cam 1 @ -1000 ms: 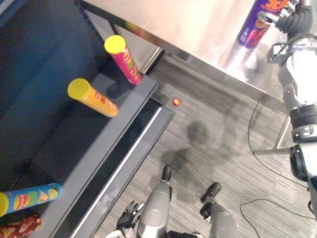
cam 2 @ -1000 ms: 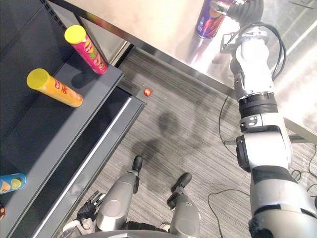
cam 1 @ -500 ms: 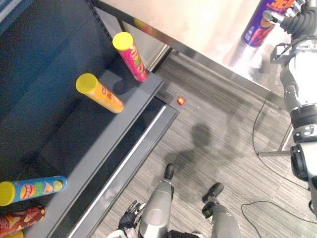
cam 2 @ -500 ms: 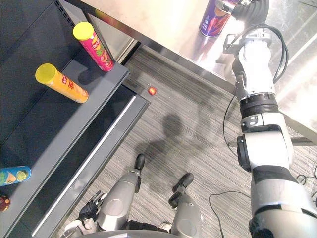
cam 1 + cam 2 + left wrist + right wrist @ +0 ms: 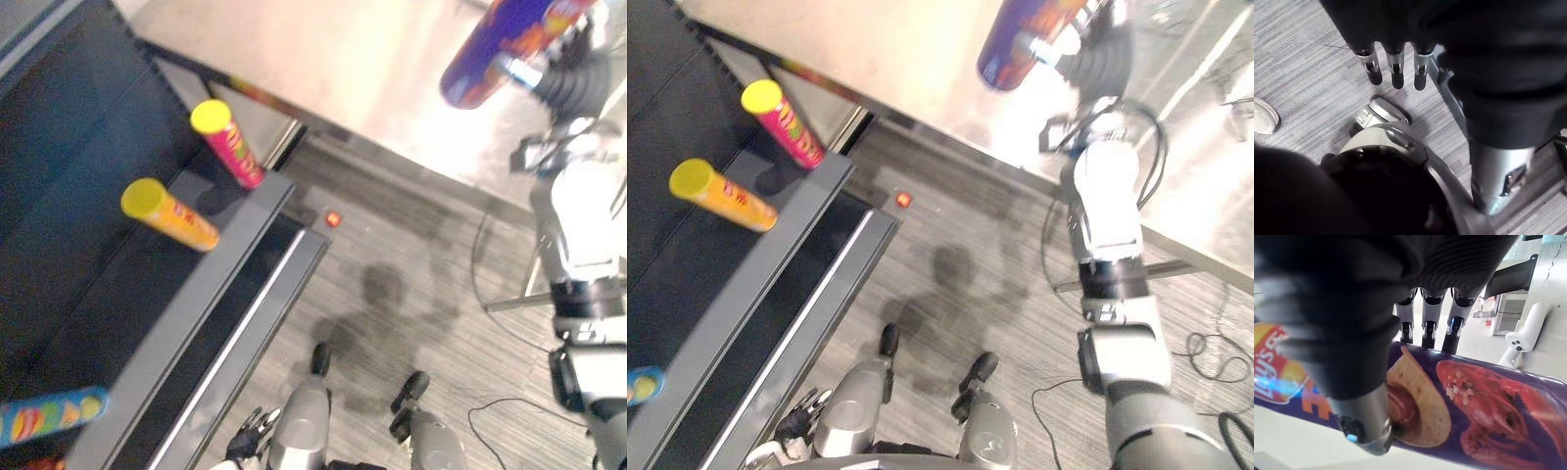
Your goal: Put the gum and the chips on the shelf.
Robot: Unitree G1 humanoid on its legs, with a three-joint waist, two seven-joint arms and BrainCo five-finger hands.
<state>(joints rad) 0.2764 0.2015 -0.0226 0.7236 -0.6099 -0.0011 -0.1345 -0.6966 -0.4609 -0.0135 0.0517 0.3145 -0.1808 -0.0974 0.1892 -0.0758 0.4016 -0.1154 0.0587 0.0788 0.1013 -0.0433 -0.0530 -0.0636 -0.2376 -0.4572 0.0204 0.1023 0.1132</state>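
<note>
Your right hand has its fingers curled round the purple chips can over the table; swing fast toward the shelf and it may slip, or topple the pink can there. Left hand hangs low, fingers relaxed

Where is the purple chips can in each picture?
Left eye view: the purple chips can is at the top right, held by the right hand, over the shiny table.
Right eye view: the can is at the top, right of the middle, over the same table.
Right wrist view: the can fills the lower half, with fingers behind it.
Left wrist view: the left hand hangs over striped floor.
Shared landmark: the shiny table.
</note>
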